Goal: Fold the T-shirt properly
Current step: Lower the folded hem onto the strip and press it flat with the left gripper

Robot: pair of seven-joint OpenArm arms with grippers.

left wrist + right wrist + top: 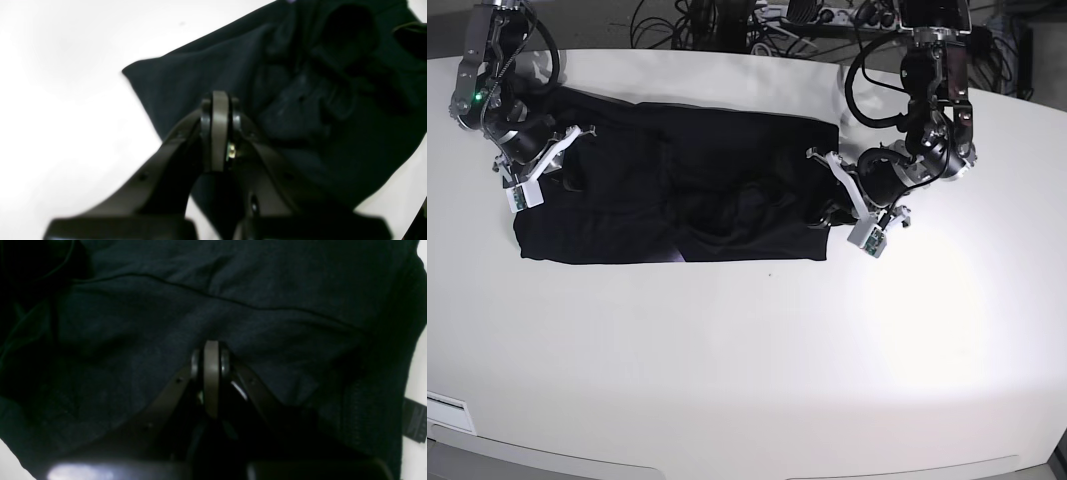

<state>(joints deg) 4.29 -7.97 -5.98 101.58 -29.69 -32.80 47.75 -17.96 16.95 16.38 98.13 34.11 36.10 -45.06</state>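
T-shirt (677,185) flat on desk (747,360); left hand (827,212) & right hand (562,165) both pinched closed at its opp. ends.

A broad white table (757,370) with rounded corners fills the base view, bright glare across its right half, a tangle of dark cables (717,22) beyond its far edge, a white power strip (802,12) among them, dim floor behind
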